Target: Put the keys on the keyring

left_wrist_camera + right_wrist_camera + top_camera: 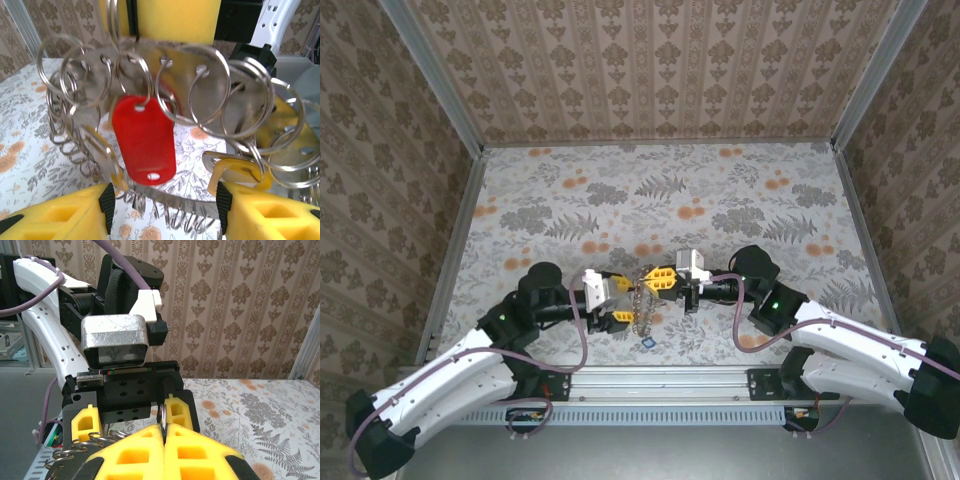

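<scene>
Clearly pinching the keyring (pixel 642 303) between closed right gripper (pixel 163 431) fingers. Spread wide, left gripper (pixel 165 206) pads flanking its lower edge; contact unclear.

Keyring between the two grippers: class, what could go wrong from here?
The right gripper pinches only one thin ring of the keyring; it might slip and drop everything. The blue key hangs from the keyring, so a gripper could knock it away. The red key dangles loosely and could snag.
</scene>
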Tool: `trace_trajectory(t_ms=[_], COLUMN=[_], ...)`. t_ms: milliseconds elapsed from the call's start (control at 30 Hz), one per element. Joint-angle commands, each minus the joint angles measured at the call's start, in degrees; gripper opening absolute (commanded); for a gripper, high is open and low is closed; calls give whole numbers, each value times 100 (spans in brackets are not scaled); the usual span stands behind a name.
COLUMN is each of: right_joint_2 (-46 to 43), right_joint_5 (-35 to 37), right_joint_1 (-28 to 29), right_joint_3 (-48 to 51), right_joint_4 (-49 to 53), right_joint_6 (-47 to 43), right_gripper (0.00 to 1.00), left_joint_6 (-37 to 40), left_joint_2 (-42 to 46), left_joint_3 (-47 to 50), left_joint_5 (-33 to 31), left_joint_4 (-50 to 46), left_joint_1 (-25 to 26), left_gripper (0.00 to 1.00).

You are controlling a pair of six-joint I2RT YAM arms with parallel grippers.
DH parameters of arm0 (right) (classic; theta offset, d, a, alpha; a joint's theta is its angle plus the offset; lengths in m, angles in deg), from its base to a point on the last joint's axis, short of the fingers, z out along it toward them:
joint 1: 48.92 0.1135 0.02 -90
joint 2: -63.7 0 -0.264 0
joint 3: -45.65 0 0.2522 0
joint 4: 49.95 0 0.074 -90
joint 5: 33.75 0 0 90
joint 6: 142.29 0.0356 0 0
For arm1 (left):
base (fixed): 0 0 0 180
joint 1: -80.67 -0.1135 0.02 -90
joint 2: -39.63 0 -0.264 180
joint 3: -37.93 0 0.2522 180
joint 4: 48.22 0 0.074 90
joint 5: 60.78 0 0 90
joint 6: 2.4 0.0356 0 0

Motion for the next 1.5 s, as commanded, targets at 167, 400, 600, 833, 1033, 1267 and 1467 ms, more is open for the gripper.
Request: trace_trajectory(t_ms=[167, 400, 600, 833, 1033, 1267, 1467], right_joint_2=[-60, -43, 27, 98, 98, 21, -31], right_joint_5=[-145, -201, -367, -407, -403, -317, -308], right_joint_1=[-31, -38, -35, -34, -38, -34, -39], right_joint_3=[-260, -276, -334, -388, -381, -335, -317], right_joint_4=[-160, -150, -159, -169, -176, -161, -110], right_joint_6=[-17, -17, 0, 9, 27, 1, -43], right_gripper=[0, 0, 0, 0, 0, 0, 0], left_joint_6=[-34, 97, 173, 180, 135, 125, 253], left_joint_2=[6, 24, 13, -20, -4, 199, 867], left_joint_3=[-183, -206, -220, -255, -231, -243, -222], left_joint_5=[259, 184, 56, 160, 197, -116, -405], left_joint_4=[445, 360, 334, 417, 515, 77, -614], left_joint_1=[1, -1, -1, 0, -5, -4, -35], left_gripper=[55, 53, 53, 42, 39, 51, 45])
